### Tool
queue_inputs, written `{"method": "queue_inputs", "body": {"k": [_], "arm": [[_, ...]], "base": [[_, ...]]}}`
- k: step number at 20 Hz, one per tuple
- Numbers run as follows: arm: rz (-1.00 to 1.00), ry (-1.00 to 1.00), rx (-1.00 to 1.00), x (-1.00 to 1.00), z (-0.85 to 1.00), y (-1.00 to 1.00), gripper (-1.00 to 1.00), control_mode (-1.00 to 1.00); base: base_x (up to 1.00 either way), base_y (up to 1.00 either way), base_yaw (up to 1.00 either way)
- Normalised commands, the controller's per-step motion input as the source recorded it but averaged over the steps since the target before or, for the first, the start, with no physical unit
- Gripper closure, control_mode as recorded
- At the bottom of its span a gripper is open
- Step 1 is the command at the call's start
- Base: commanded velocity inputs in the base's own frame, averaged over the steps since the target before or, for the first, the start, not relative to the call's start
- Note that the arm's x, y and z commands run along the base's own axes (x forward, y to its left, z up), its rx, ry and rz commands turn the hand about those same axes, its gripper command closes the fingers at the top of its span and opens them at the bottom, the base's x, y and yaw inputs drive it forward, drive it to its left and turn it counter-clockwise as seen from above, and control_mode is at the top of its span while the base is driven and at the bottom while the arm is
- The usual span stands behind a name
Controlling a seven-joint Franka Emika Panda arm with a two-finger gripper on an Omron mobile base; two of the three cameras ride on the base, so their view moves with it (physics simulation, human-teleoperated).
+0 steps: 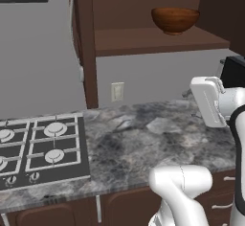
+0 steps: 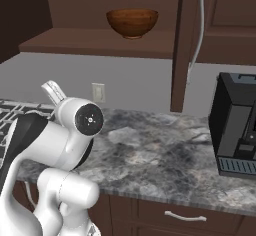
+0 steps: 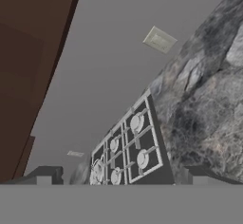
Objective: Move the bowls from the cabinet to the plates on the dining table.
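Observation:
A glossy reddish-brown wooden bowl (image 1: pixel 174 19) (image 2: pixel 132 22) stands upright on the inner shelf of the open dark brown cabinet (image 1: pixel 158 42) (image 2: pixel 100 42). My gripper (image 3: pixel 121 178) is open, with its two dark fingertips (image 3: pixel 43 175) far apart and nothing between them. It looks along the grey wall and the counter, rolled to one side. The white hand (image 1: pixel 208 100) hangs over the right part of the counter, well below the shelf and to the right of the bowl. The plates and the dining table are out of view.
A marbled stone counter (image 1: pixel 153 139) (image 2: pixel 160 155) runs below the cabinet, with a gas hob (image 1: pixel 40 148) (image 3: pixel 128 147) at its left. A black coffee machine (image 2: pixel 235 130) stands at its right. A wall outlet (image 1: pixel 117 91) (image 3: pixel 160 40) sits under the shelf. Drawers (image 2: pixel 185 216) lie below.

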Motion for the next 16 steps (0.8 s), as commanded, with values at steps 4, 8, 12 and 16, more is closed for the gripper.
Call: {"method": "queue_inputs", "body": {"k": [4, 8, 12, 16], "arm": [[0.01, 0.04, 0.0, 0.15, 0.0, 0.03, -1.0, -1.0], [0.1, -0.01, 0.03, -0.01, 0.17, -0.03, -1.0, -1.0], [-0.03, -0.04, -0.01, 0.0, 0.6, -0.07, -1.0, -1.0], [-0.1, -0.06, -0.02, -0.02, 0.57, -0.03, -1.0, -1.0]], "base": [[0.05, 0.01, 0.0], [0.0, 0.0, 0.0], [0.0, 0.0, 0.0], [0.0, 0.0, 0.0]]}}
